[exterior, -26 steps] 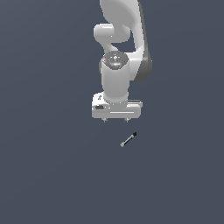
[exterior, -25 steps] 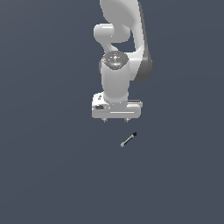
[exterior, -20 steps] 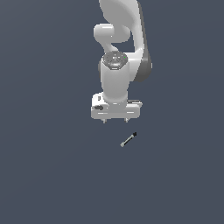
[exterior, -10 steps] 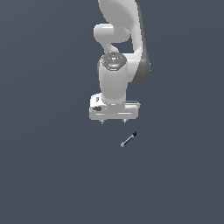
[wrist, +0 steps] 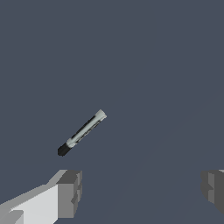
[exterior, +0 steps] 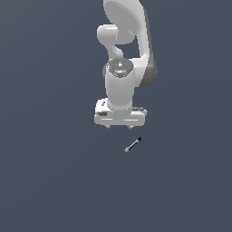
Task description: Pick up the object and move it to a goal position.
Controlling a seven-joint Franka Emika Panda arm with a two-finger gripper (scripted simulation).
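My gripper (exterior: 120, 127): jaws spread wide apart, holding nothing.
Thin light-grey rod with black end (exterior: 133, 144): lies diagonally, lower right of centre, apart from my gripper.

The rod (exterior: 133, 144) has a light grey, nearly white shaft with thin dark streaks along it and a black end. The arm (exterior: 127, 54) is glossy white, with dark grey at its joints and a grey cap flecked with tiny red and blue marks. The gripper (exterior: 120, 127) is white; its fingertips (wrist: 70, 187) are mid grey. The desk (exterior: 45, 172) is plain dark slate blue-grey.
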